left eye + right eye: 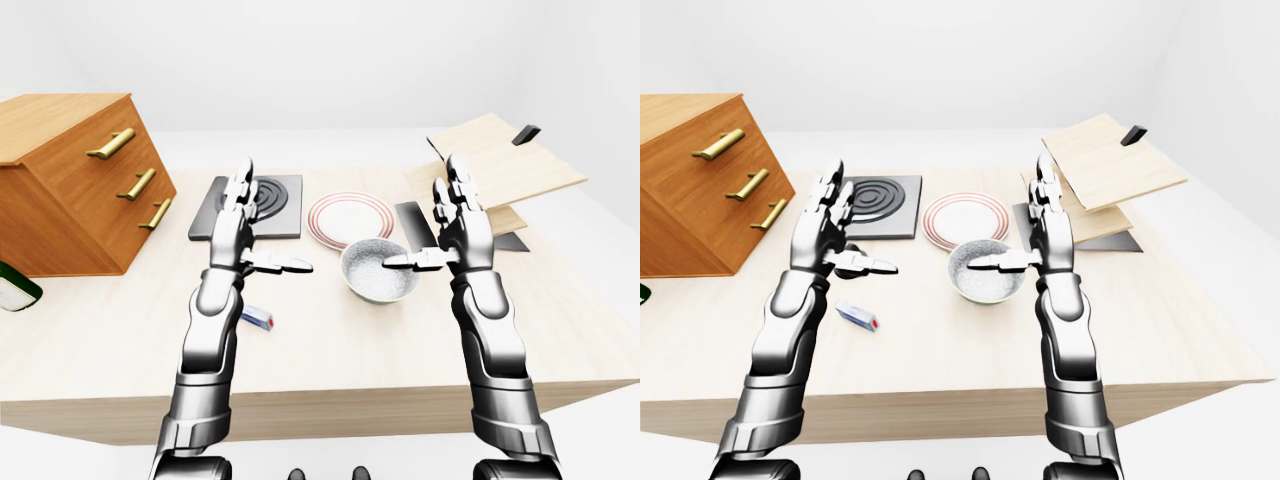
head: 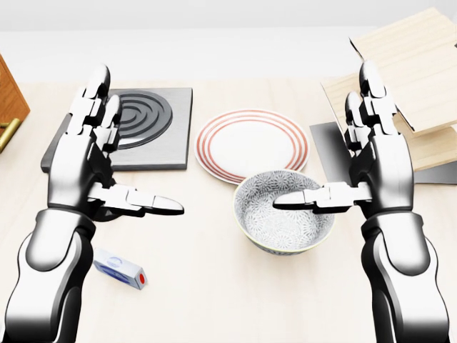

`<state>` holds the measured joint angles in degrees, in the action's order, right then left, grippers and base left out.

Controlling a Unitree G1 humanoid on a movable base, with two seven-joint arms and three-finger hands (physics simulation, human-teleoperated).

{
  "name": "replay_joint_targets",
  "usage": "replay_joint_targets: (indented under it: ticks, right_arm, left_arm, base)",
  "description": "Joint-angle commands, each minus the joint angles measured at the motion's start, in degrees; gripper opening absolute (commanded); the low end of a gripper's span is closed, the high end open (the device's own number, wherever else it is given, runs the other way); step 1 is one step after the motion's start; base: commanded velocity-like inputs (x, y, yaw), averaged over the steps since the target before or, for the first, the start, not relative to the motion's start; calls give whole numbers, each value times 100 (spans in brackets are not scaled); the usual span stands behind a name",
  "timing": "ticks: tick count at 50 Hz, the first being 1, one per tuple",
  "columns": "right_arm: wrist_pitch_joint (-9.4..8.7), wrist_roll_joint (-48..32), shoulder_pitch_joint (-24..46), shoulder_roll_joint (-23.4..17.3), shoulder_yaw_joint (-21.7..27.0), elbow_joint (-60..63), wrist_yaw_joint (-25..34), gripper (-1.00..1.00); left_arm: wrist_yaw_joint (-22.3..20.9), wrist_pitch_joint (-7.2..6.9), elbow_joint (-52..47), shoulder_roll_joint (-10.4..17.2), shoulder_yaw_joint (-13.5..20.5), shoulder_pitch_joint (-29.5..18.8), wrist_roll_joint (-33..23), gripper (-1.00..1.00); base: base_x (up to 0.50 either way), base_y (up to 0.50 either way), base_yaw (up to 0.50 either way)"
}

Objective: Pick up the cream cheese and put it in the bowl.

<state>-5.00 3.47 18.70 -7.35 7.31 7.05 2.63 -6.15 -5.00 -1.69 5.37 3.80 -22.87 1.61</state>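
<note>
The cream cheese (image 2: 121, 270) is a small white and blue box with a red dot, lying flat on the table at the lower left of the head view, just right of my left forearm. The grey patterned bowl (image 2: 284, 213) stands at centre right and holds nothing. My left hand (image 2: 118, 153) is open, fingers up and thumb pointing right, raised above the table up and left of the box. My right hand (image 2: 350, 153) is open too, its thumb reaching over the bowl's rim.
A red-ringed white plate (image 2: 248, 144) lies above the bowl. A dark stove plate (image 2: 136, 127) is at upper left. A wooden drawer cabinet (image 1: 70, 185) stands far left. Wooden boards (image 1: 500, 165) over a dark tray are at right. The table edge (image 1: 320, 400) runs near me.
</note>
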Motion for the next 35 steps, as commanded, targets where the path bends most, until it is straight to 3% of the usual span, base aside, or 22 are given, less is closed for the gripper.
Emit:
replay_joint_targets:
  ticks: [1, 8, 10, 12, 15, 19, 21, 22, 23, 24, 25, 27, 28, 32, 35]
  right_arm:
    - [0, 8, -74, -20, 37, -71, 32, 100]
    - [0, -11, -108, -38, 51, -72, 67, 100]
    - [0, -14, -162, -37, 48, -41, 94, 100]
    - [0, 7, -162, -46, 73, -83, 123, 100]
    - [0, 32, -222, -53, 101, -13, 152, 100]
    - [0, 15, -281, -38, 92, -176, 188, 100]
    - [0, 6, -271, -30, 78, -337, 195, 100]
    - [0, 8, -268, -30, 78, -377, 200, 100]
    - [0, 9, -268, -31, 77, -381, 199, 100]
    - [0, 4, -269, -36, 68, -429, 216, 100]
    - [0, 3, -269, -36, 68, -433, 218, 100]
    - [0, 2, -269, -42, 72, -503, 237, 100]
    - [0, 2, -278, -37, 79, -510, 227, 100]
    - [0, -25, -371, -28, 64, -476, 257, 100]
    - [0, -27, -365, -30, 75, -550, 270, 100]
  left_arm:
    - [-125, 0, -171, -34, -99, 164, -135, 100]
    - [-266, 0, -158, 23, -121, 223, -530, 100]
    - [-260, 0, -7, 167, -329, 289, -1312, 100]
    - [-749, 0, 30, 212, -431, 289, -1723, 100]
    - [-967, 0, -44, 336, -334, 138, -2298, 100]
    - [-1555, 0, -106, 464, -95, -73, -2430, 100]
    - [-1600, 0, 180, 804, -232, -110, -3077, 100]
    - [-1511, 286, 338, 895, -263, -133, -3562, 100]
    - [-1568, 364, 359, 822, -177, -140, -3674, 100]
    - [-1777, 283, 444, 824, -167, -204, -3871, 100]
    - [-1819, 307, 453, 785, -123, -210, -3924, 100]
    - [-1790, 898, 562, 915, -209, -220, -4456, 100]
    - [-1661, 1000, 660, 962, -213, -239, -4660, 100]
    - [-2064, 1000, 490, 855, -190, -8, -5046, 100]
    - [-2047, 1000, 450, 830, -161, 83, -5254, 100]
  base:
    - [0, 0, 0]
    - [0, 0, 0]
    - [0, 0, 0]
    - [0, 0, 0]
    - [0, 0, 0]
    - [0, 0, 0]
    - [0, 0, 0]
    - [0, 0, 0]
    - [0, 0, 0]
    - [0, 0, 0]
    - [0, 0, 0]
    - [0, 0, 0]
    - [0, 0, 0]
    - [0, 0, 0]
    - [0, 0, 0]
